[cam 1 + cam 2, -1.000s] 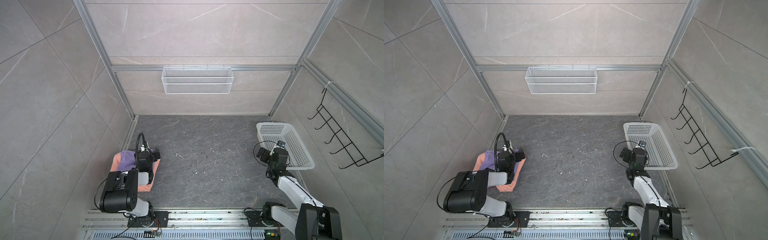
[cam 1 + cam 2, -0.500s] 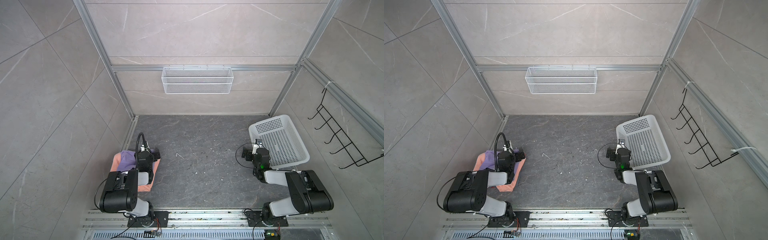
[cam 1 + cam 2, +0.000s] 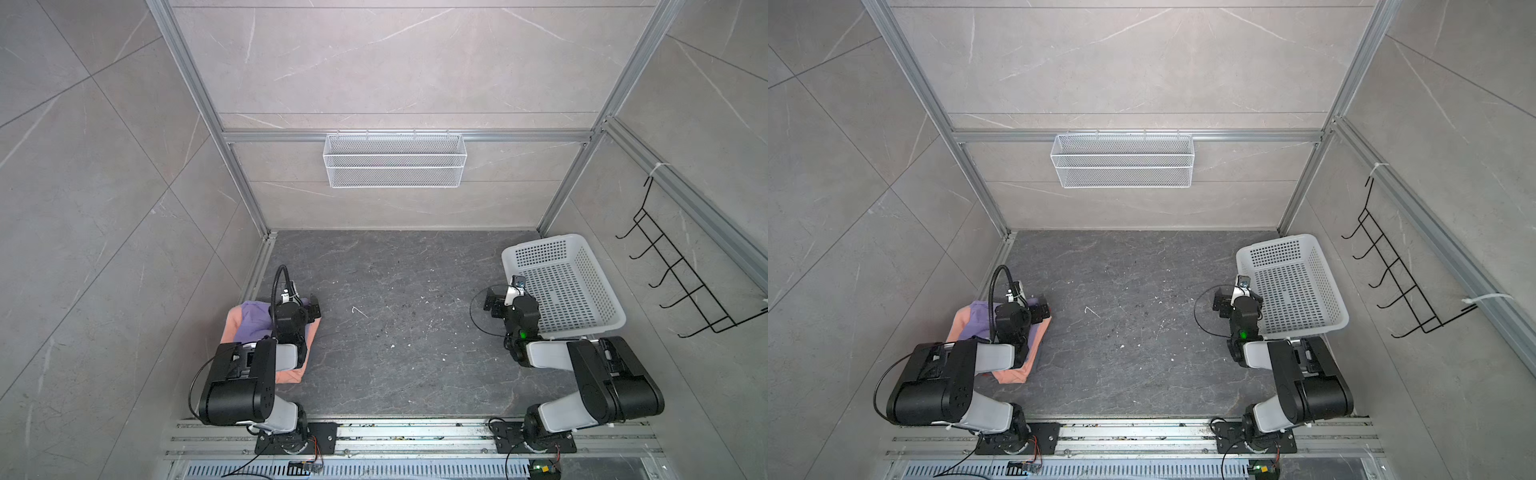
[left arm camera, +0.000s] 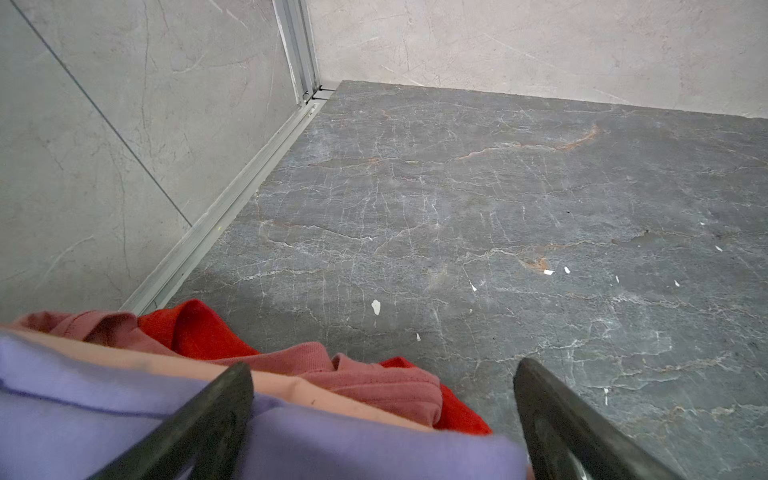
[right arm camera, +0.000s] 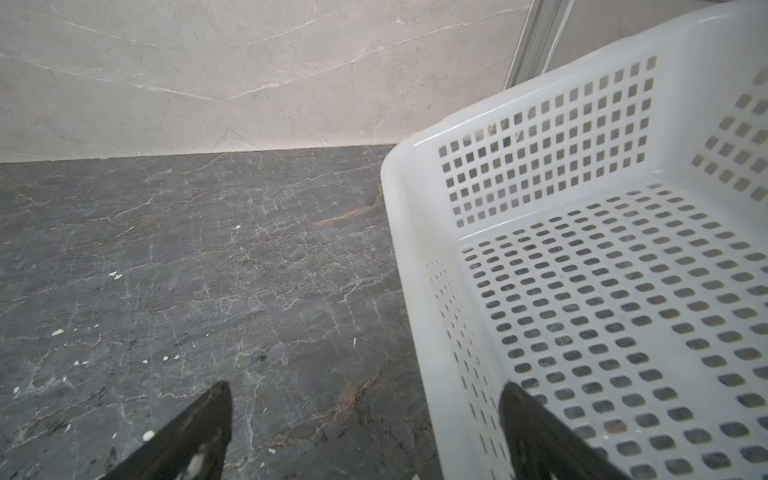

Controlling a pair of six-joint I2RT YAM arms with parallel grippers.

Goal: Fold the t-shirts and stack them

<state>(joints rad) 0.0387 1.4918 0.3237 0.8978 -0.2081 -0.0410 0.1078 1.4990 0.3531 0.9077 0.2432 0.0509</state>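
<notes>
Both top views: the lavender t-shirt [image 3: 251, 318] lay atop the salmon t-shirt [image 3: 291, 372], well apart from the empty basket [image 3: 536, 253], so stacking looked essentially done. Left wrist: my left gripper [image 4: 382, 370] hung spread and empty over that pile. Right wrist: my right gripper [image 5: 365, 388] stood spread, empty, astride the basket's wall.

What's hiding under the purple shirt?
A peach shirt lies under the purple shirt. The left wrist view shows red cloth peeking out too. The left arm covers the rest.
</notes>
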